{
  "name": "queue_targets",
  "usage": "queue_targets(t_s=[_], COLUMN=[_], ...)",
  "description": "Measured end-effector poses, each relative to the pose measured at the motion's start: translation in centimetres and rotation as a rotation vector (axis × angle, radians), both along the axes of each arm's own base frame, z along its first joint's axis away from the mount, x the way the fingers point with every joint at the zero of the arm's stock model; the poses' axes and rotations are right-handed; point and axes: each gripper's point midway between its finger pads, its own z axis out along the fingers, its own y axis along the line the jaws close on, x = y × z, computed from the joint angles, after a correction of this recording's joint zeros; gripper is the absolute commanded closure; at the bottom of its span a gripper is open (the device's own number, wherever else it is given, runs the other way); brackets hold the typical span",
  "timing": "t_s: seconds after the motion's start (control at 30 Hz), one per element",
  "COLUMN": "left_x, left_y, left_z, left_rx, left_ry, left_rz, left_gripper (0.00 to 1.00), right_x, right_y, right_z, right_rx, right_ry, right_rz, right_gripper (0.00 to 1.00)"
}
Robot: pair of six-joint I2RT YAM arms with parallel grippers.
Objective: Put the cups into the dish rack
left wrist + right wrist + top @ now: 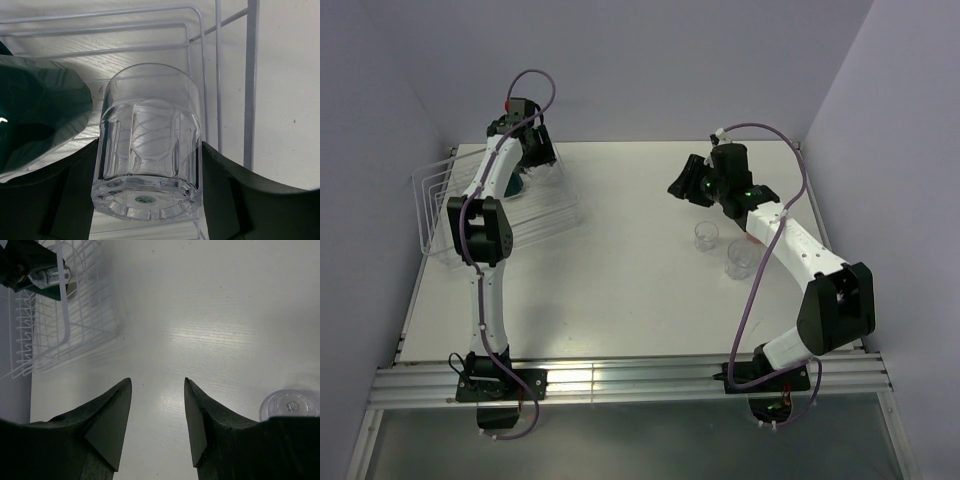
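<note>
The left tool is clamped on a clear tumbler, one dark finger pressed to each side of the glass near its thick base. The tumbler is held with its base toward the wrist camera and its mouth pointing away, over the thin wires of the dish rack. Just to the tumbler's left, inside the rack, sits the dark green mug; whether the two touch cannot be told. In the overhead view the left tool is over the far part of the rack, which stands at the far left of the white desk.

The right tool has its fingers apart with nothing between them, only bare desk below. It hangs over the right half of the desk, well apart from the rack. Two more clear tumblers stand upright near each other on the desk just beside the right arm. One of them shows at the right edge of the right wrist view.
</note>
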Motion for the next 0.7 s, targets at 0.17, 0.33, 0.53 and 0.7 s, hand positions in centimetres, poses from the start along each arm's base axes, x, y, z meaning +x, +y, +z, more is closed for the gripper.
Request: queue_targets(t_s=[0.17,0.33,0.53,0.7], left_x=[0.2,0.5,0.7,0.8], left_y=[0.0,0.0,0.0,0.1], left_z=[-0.5,-0.7,-1.2,-1.1], left_rx=[0.001,-0.003,-0.004,0.002], left_ry=[0.0,-0.006,-0.005,-0.009], left_rz=[0.004,0.008,0.011,0.016], left_gripper=[0.89,0.83,0.72,0.61], right_x=[0.0,0.0,0.1,0.1], right_y=[0.3,0.4,0.4,0.6], right_z=[0.0,-0.4,-0.7,-1.2], right_rx=[0.0,-0.005,-0.009,-0.014], right_ry=[-0.003,0.004,0.009,0.019], right_rz=[0.009,0.014,0.014,0.021], right_gripper=[0.46,0.46,0.46,0.46])
